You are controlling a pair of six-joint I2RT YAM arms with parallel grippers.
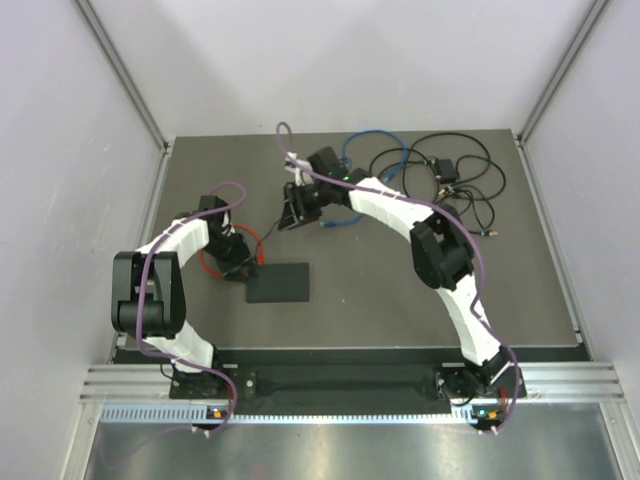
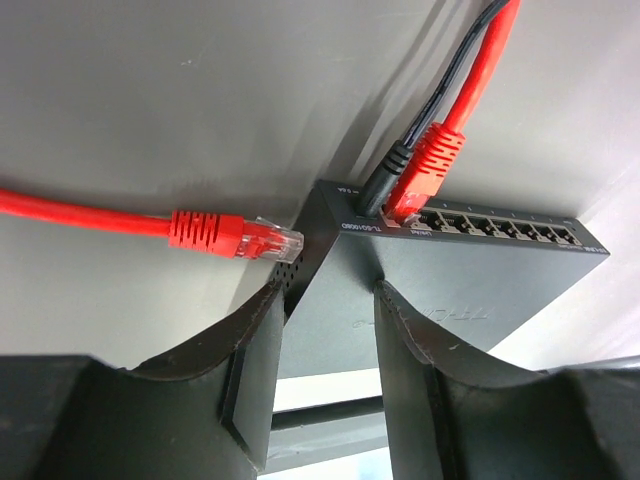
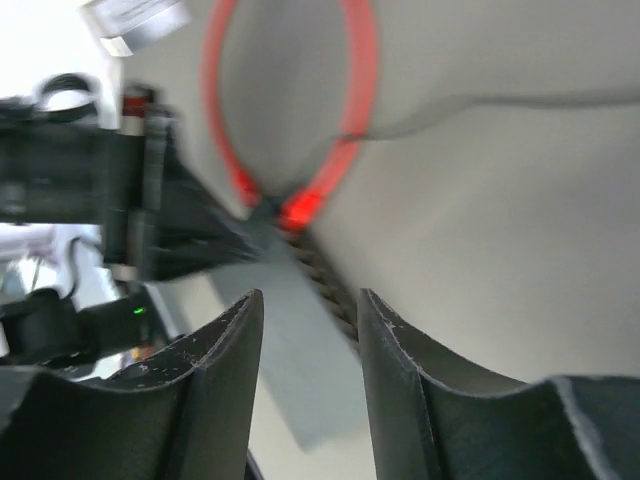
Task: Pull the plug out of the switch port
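A loose red plug (image 2: 235,232), clear-tipped, lies on the grey bench (image 2: 150,100) just beside the matte-black switch (image 2: 460,285). My left claw (image 2: 330,290) is part open at the box's corner, I judge to brace it. A ribbed red plug (image 2: 425,165) sits in the end switch port (image 2: 405,213), beside a black power plug (image 2: 385,178). My right claw (image 3: 307,300) stands apart, empty.

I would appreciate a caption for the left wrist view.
Left gripper is part open at the switch's corner; one red plug sits in its port, a loose red plug lies nearby.
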